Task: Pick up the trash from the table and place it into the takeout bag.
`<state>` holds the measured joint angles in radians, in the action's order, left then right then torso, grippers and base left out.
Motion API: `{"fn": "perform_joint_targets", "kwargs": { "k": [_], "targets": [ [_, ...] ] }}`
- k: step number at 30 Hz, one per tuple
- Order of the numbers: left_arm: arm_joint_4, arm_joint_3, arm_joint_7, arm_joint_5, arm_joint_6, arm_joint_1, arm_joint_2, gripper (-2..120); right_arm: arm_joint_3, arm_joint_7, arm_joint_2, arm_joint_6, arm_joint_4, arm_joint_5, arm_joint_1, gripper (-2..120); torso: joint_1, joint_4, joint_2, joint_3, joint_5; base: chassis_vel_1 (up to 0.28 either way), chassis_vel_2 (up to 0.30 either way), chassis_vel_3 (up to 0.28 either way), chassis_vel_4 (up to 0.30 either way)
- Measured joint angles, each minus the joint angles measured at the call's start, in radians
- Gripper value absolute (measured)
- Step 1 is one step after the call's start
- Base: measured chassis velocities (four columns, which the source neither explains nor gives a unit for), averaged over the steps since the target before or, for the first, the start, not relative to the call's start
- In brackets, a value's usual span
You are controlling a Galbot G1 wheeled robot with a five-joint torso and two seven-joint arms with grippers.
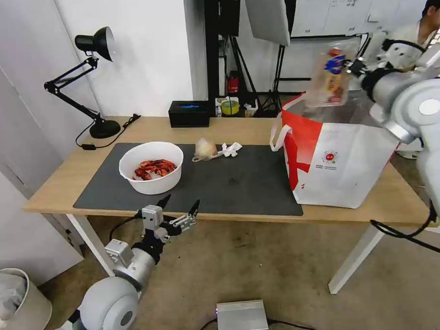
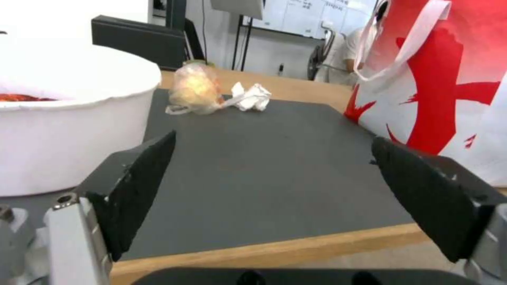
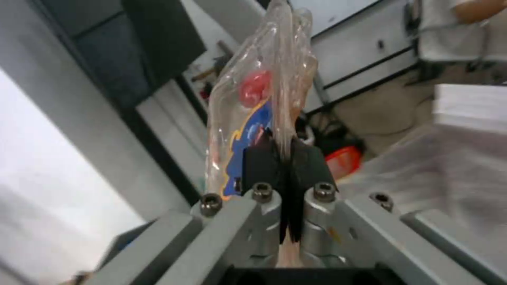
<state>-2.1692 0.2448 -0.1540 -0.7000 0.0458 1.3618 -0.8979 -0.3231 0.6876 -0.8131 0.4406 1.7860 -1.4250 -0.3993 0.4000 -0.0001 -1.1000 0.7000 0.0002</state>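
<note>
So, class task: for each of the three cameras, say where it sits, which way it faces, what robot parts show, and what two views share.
Head view: high, facing down at the table; both arms show, right gripper above the bag.
Left wrist view: low at the near edge, facing across the mat; open left gripper.
Right wrist view: faces along fingers clamping the snack packet.
Head and left wrist share bowl, ball, tissue.

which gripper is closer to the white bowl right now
Left. The left gripper hovers open just off the table's front edge, close below the white bowl. The right gripper is far off, holding the clear snack packet above the takeout bag.
</note>
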Motion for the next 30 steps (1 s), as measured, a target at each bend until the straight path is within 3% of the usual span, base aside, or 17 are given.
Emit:
{"fn": "perform_joint_targets", "kwargs": {
  "k": [5,30],
  "targets": [
    [0.001,-0.003,0.0,0.0,-0.001,0.0,-0.002,100,-0.002,-0.003,0.019,-0.002,0.013,0.08,-0.041,0,0.0,0.0,0.0,0.0,-0.0001,0.0,0.0,0.0,0.0],
    [-0.007,0.011,-0.002,0.004,-0.007,0.01,-0.002,100,-0.04,0.024,0.0,-0.003,0.069,0.084,-0.161,0,0.0,0.0001,0.0,0.0,-0.0003,0.0,0.0,0.0,0.0]
  ]
}}
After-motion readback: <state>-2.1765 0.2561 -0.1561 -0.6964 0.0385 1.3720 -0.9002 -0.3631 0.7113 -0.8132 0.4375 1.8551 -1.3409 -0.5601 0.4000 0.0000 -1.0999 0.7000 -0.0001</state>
